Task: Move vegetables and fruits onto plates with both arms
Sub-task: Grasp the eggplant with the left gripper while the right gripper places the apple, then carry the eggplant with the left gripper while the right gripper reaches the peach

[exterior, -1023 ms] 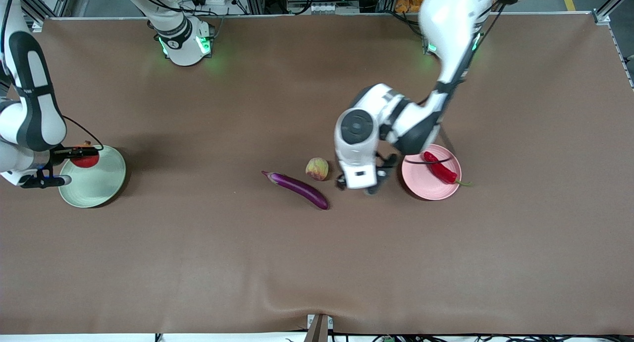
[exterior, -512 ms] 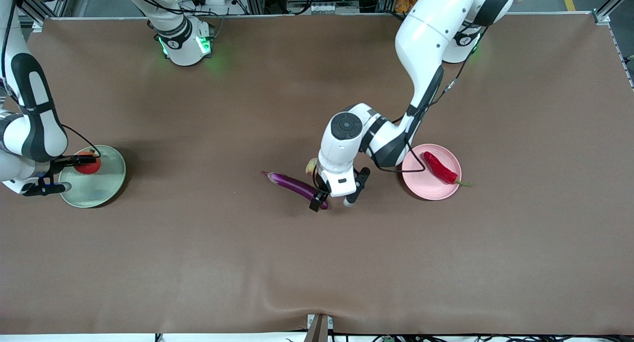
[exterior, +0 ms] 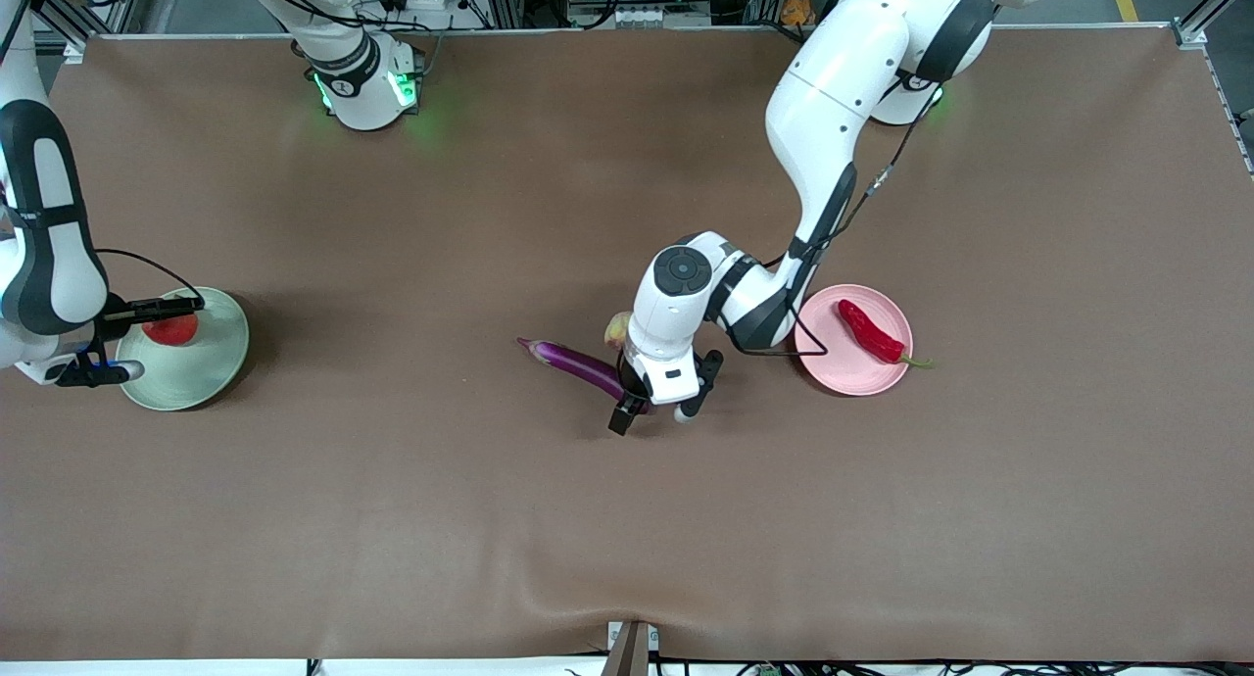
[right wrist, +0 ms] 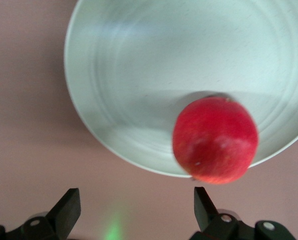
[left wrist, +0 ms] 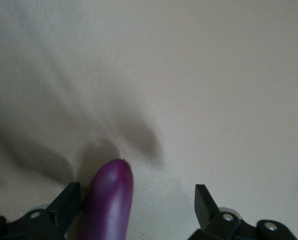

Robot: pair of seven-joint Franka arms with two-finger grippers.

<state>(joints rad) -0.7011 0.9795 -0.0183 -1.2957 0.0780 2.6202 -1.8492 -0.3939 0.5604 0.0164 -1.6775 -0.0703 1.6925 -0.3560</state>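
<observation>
Eggplant (exterior: 580,363): long, slim, glossy purple; flat on brown table (exterior: 627,519) near its middle, stem end toward right arm's end of table, rounded end under left gripper. Rounded tip also in left wrist view (left wrist: 108,200), lying close against one finger, apart from the other.

Peach-like fruit (exterior: 617,329): yellowish-pink; on table just beside eggplant, farther from front camera, largely hidden by left arm's wrist.

Red chili pepper (exterior: 868,332): green stem; lying on pink plate (exterior: 833,367), stem reaching past rim onto table.

Pink plate: round, matte; toward left arm's end of table, near eggplant and peach-like fruit.

Round red fruit (exterior: 169,328): resting on green plate (exterior: 201,372), close to rim on side toward right arm's wrist. Also in right wrist view (right wrist: 215,139), free of both fingers.

Green plate: round, pale; at right arm's end of table, well apart from pink plate.

Left gripper (exterior: 654,413): low over rounded end of eggplant; fingers spread wide on either side of tip, gripping nothing.

Right gripper (exterior: 125,337): over edge of green plate, beside round red fruit; fingers (right wrist: 66,210) wide apart, holding nothing.
</observation>
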